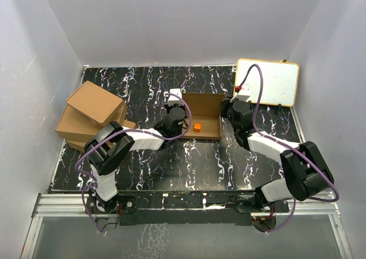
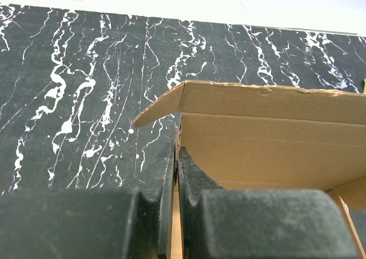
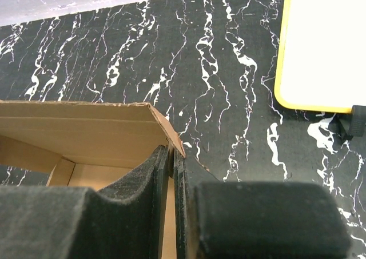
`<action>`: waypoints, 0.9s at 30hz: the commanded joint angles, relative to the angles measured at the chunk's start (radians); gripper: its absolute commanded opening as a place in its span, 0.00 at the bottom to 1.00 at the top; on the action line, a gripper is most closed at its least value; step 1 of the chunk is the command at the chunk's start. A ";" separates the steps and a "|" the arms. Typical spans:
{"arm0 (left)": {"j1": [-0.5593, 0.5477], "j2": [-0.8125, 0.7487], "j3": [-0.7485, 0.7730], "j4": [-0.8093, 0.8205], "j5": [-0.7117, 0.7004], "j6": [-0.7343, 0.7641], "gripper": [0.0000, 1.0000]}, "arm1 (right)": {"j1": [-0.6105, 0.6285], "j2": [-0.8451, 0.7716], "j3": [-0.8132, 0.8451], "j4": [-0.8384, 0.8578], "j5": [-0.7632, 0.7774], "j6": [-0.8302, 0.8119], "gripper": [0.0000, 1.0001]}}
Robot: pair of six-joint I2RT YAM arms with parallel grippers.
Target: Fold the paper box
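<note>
Seen from above, the paper box lies open in the middle of the table, closer to the far edge than the near one. A small orange block rests on its floor by the near wall. The left gripper is at the box's left end and the right gripper at its right end, so the arms bracket it from both sides. To me that looks like a hold meant to fold the raised lid over the box. A pile of ready-made cardboard boxes sits by the left edge. A white board with a yellow rim lies in the far right corner. Both are well apart from the work.

Through the left wrist camera, the left gripper has its jaws pinched together with a thin strip of cardboard between them, which is the left edge of the box's raised lid. Past the fingers the lid of the paper box stands upright, and a flap at its corner splays out over the table.

The right wrist camera shows the mirror of this. The right gripper is clamped on the right edge of the raised lid, with cardboard showing between the pads. The lid's corner flap leans outward just beside the fingertips, and the white board lies beyond. I'd say the pinch so close to each corner is there to keep the lid square for tucking. A grip on so thin an edge could crease it.
</note>
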State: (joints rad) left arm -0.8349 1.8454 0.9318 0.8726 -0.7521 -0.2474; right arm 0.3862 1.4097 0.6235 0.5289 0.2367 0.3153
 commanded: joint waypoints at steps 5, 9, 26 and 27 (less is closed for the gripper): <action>-0.068 -0.074 -0.064 0.003 0.065 -0.043 0.00 | 0.029 -0.074 -0.066 -0.026 -0.086 0.037 0.14; -0.080 -0.087 -0.084 0.009 0.061 -0.046 0.00 | 0.029 -0.096 -0.069 -0.069 -0.103 0.035 0.14; -0.113 -0.148 -0.193 -0.005 0.060 -0.078 0.00 | 0.024 -0.145 -0.111 -0.206 -0.182 0.032 0.14; -0.115 -0.151 -0.200 -0.002 0.060 -0.080 0.00 | 0.020 -0.146 -0.114 -0.210 -0.186 0.035 0.14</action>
State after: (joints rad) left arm -0.9218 1.7561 0.7612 0.8814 -0.7628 -0.2840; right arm 0.3912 1.2774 0.5255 0.3614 0.1448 0.3161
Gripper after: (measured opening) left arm 0.010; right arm 0.142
